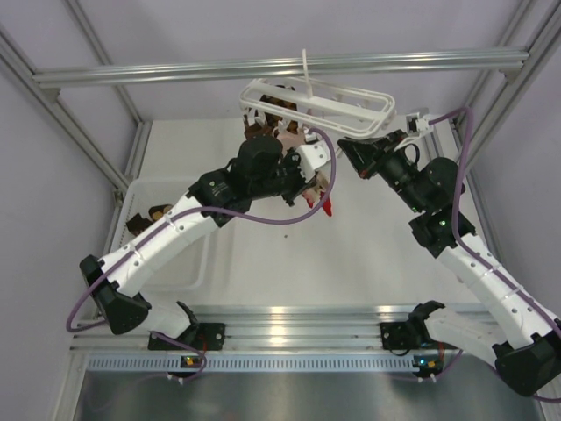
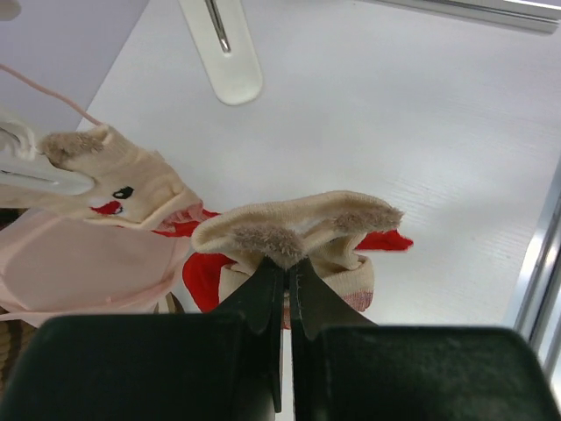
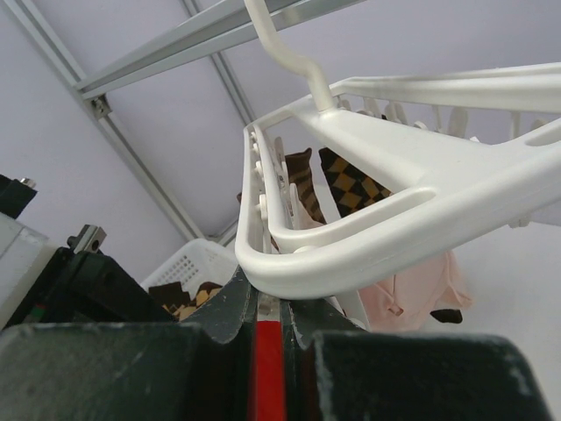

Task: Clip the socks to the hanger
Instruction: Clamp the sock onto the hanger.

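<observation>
Sock [image 2: 298,224], cream with red toe, pinched in clenched left end effector [image 2: 287,263] over table [image 2: 394,132], beside hanging pink sock [image 2: 79,263]. Right end effector [image 3: 267,303] likewise clenched, touching underside of hanger [image 3: 421,210] rim; red sliver between jaws, unidentifiable. From right wrist and top view: brown checked socks [image 3: 351,184] clipped up, white basket [image 3: 197,263].

Top view high above hanger [image 1: 308,88], facing down; both wrist views close beside it, hanger shared.
</observation>
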